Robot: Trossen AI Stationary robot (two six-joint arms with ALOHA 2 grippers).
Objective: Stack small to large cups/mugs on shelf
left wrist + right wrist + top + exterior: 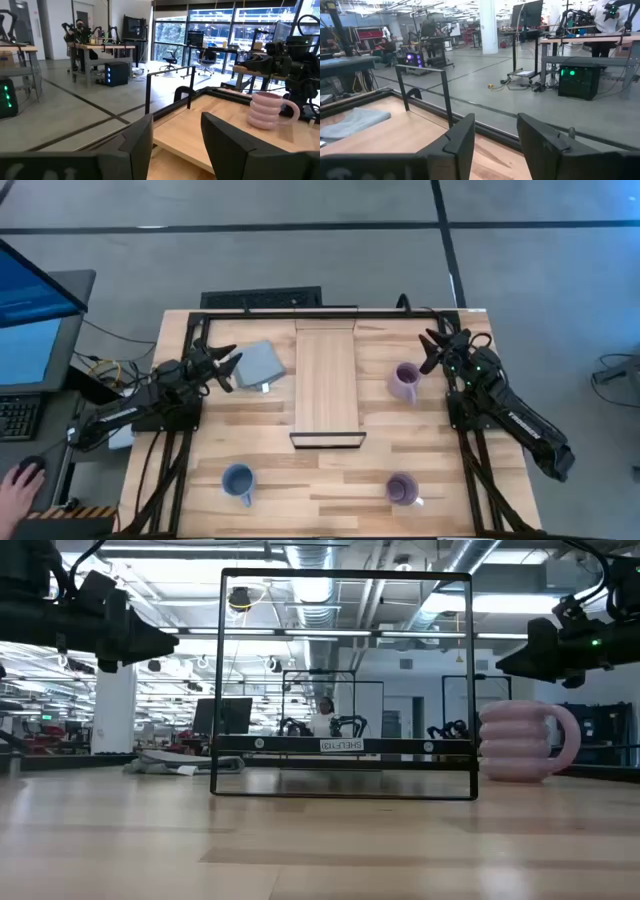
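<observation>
A lavender mug (404, 383) stands on its base right of the shelf (326, 385), a pale wood board with a dark near edge lying at the table's middle; it also shows in the low view (522, 743) and the left wrist view (267, 109). A second lavender mug (401, 489) stands near the front right. A blue mug (238, 481) stands near the front left. My left gripper (229, 367) is open and empty, raised left of the shelf. My right gripper (433, 348) is open and empty, raised just right of the far lavender mug.
A grey-blue folded cloth (260, 365) lies just left of the shelf, close to my left gripper. A black frame (330, 310) runs along the table's far edge. A person's hand (20, 485) rests at a desk off the table's left.
</observation>
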